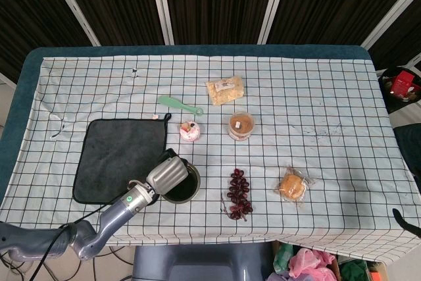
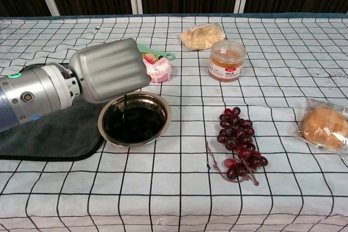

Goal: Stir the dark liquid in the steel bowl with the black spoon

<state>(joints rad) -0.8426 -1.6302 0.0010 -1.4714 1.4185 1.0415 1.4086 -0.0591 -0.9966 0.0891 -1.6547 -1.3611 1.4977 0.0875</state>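
Observation:
The steel bowl [image 2: 165, 117] of dark liquid [image 2: 138, 125] sits near the front edge, just right of the grey cloth. My left hand [image 2: 109, 70] hovers over the bowl's back left rim, fingers curled under and hidden. From beneath it a thin black spoon [image 2: 125, 106] stem drops straight down into the liquid, held by that hand. In the head view the left hand [image 1: 168, 174] covers the left part of the bowl [image 1: 192, 189] and hides the spoon. A dark sliver at the lower right edge may be my right hand [image 1: 402, 218].
A dark grey cloth [image 1: 118, 156] lies left of the bowl. Behind are a pink cupcake [image 2: 160, 68], a green scoop [image 1: 179, 104], an orange jar [image 2: 227, 60] and a bagged snack [image 2: 202, 35]. Grapes [image 2: 237, 148] and a wrapped bun [image 2: 325, 127] lie to the right.

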